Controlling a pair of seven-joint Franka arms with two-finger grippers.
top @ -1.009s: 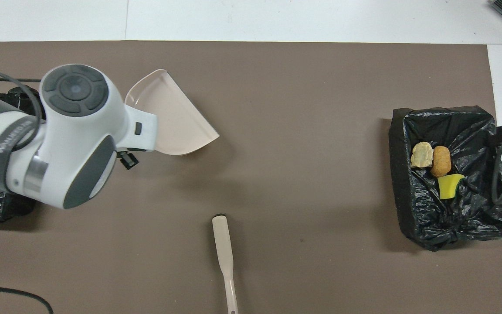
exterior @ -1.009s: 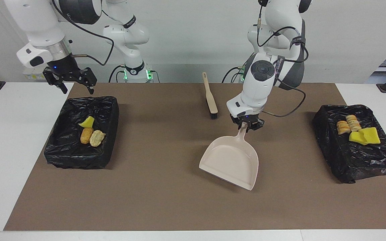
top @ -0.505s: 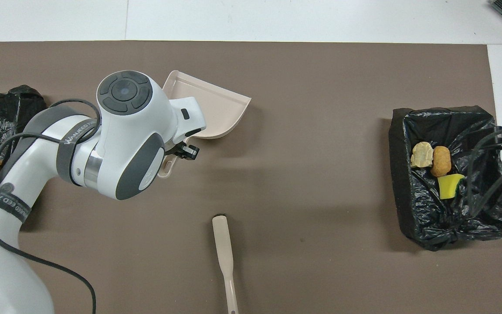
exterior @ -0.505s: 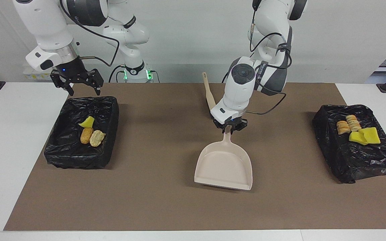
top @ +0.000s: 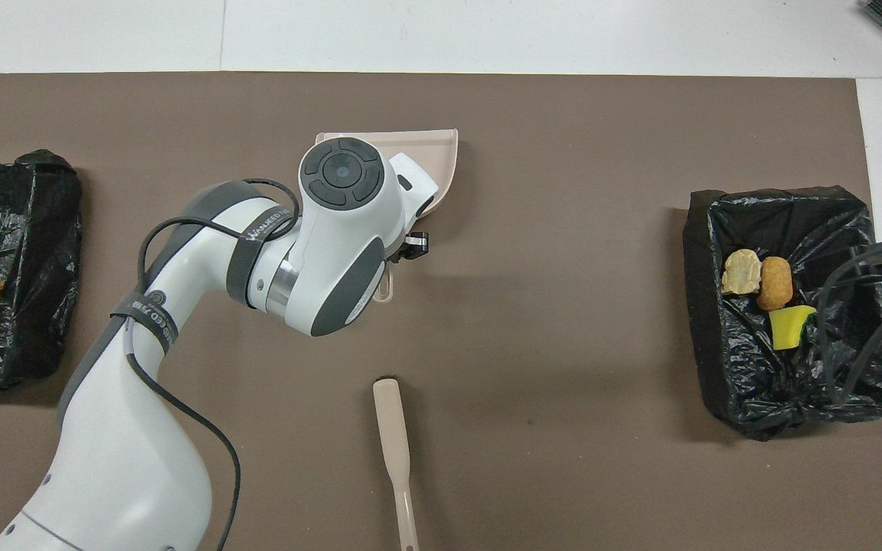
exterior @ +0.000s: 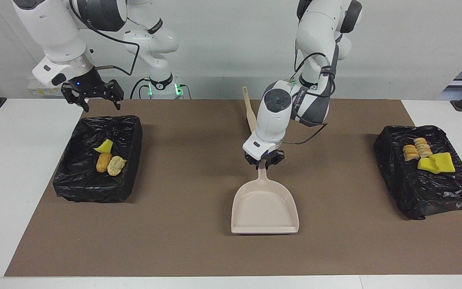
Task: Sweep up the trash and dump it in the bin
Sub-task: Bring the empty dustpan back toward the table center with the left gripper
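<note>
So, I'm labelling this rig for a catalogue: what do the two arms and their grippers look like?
Both arms are glossy white with dark grey joint sections and loose black cables. The left arm has a round grey cap and a lettered strap. The left gripper and right gripper are black, each with a small blue light.

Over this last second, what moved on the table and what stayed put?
The left gripper, shut on the dustpan handle, swung it toward the right arm's end of the table and squared it up. The right gripper shifted slightly above its bin. Brush, both bins and trash stayed put.

Yellow, beige, orange trash [exterior: 108,158] inside two black bins [exterior: 72,182]
</note>
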